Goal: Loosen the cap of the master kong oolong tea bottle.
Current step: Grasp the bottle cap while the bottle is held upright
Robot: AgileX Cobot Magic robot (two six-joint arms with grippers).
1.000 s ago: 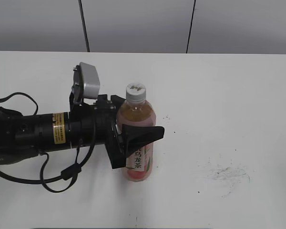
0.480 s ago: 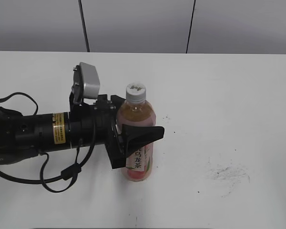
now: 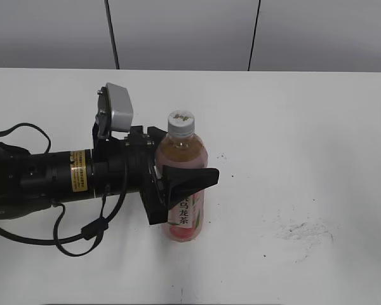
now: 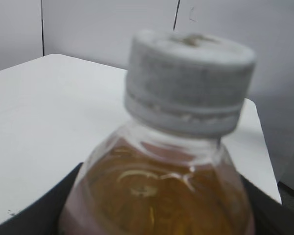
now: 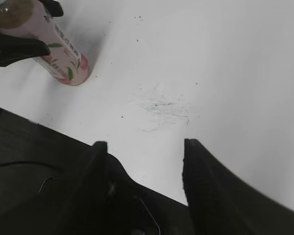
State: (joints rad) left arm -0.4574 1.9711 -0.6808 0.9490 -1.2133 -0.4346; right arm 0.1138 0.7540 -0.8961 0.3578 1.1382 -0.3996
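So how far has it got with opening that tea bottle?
Done: the left gripper is shut around the upright bottle, steadying it on the table. In hand: nothing on the cap; it sits fully on, untouched. Left: the right gripper hangs open, well away, so it must reach over and twist.

From my right wrist camera I see the right gripper (image 5: 146,159) at the bottom edge — its two dark fingers (image 5: 102,166) spread apart with nothing between them, hanging over the white table (image 5: 225,73). Up in the top left corner stands the master kong oolong tea bottle (image 5: 54,46), pink label showing, with the other arm's black finger (image 5: 17,50) across it. A patch of grey scuff marks (image 5: 161,106) lies on the table between bottle and gripper — well apart from both.
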